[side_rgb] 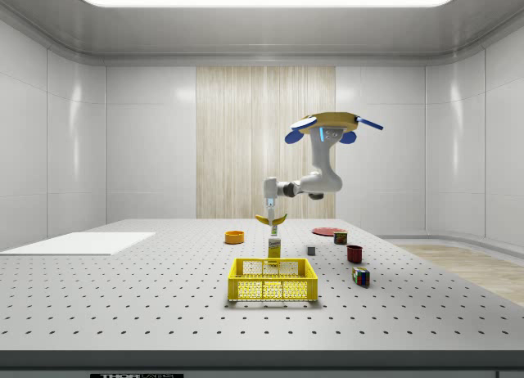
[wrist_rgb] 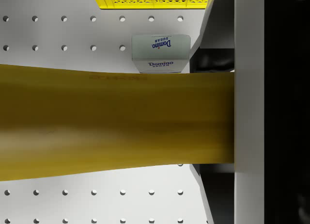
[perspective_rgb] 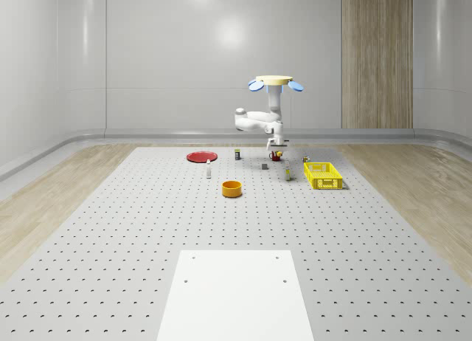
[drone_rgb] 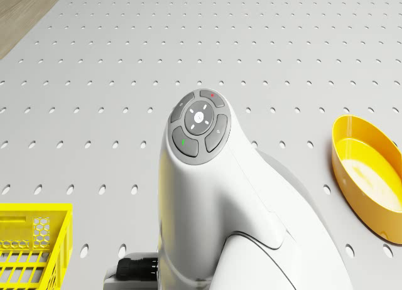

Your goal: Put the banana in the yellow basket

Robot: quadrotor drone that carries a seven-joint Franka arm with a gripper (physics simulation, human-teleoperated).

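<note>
Drone: the drone (side_rgb: pixel 331 124) hovers in the air above the perforated worktop (side_rgb: pixel 147 288), over the far part where the small things stand; in the whole-scene view its yellow disc body and blue rotors sit high above the red plate's end of the worktop.
Arm: the white arm (side_rgb: pixel 315 177) hangs from the drone, bends at an elbow and reaches toward the side view's left, ending with the wrist pointing down.
Claw: the claw (side_rgb: pixel 270 215) is clamped on the banana, holding it clear of the worktop; in the wrist view one finger (wrist_rgb: pixel 249 107) presses against the fruit's side.
Banana: the banana (side_rgb: pixel 271 221) is in the air, gripped near its middle, its ends curving up; in the side view it hangs above the sugar box.
Yellow basket: the yellow basket (side_rgb: pixel 273 281) stands on the worktop, nearer the side camera than the banana, and well below it.
Sugar box: a white Domino sugar box (wrist_rgb: pixel 161 52) stands upright between the banana and the basket.
Other things: an orange bowl (perspective_rgb: pixel 232 188), a red plate (perspective_rgb: pixel 200 156), a dark red cup (side_rgb: pixel 354 253), a coloured cube (side_rgb: pixel 360 276) and a small grey block (side_rgb: pixel 311 250) lie spread about the worktop.
</note>
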